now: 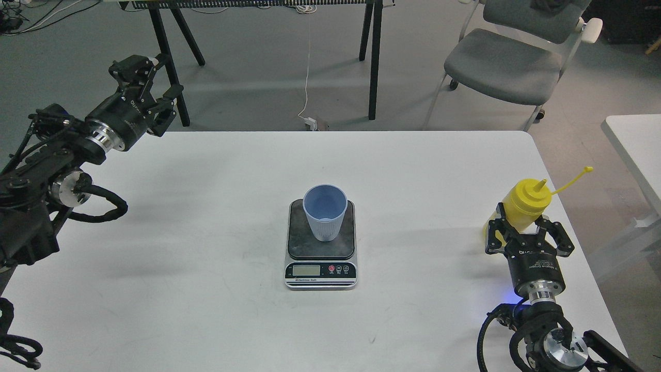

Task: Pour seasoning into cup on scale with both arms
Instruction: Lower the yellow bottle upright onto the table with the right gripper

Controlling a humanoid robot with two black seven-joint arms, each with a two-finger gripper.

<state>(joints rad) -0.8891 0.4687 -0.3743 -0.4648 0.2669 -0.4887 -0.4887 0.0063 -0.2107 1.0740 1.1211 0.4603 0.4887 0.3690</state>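
The light blue ribbed cup (324,212) stands upright on the dark platform of the scale (320,269) at the middle of the white table (206,320). My right gripper (522,226) is shut on the upper body of the yellow seasoning bottle (524,202) near the table's right edge. The bottle is nearly upright, its nozzle uncovered and its cap strap sticking out to the right. My left gripper (150,81) is open and empty, raised over the table's far left corner, far from the cup.
A grey office chair (503,64) stands behind the table at the right. Black trestle legs (374,57) stand behind the far edge. A second white table (638,144) sits just past the right edge.
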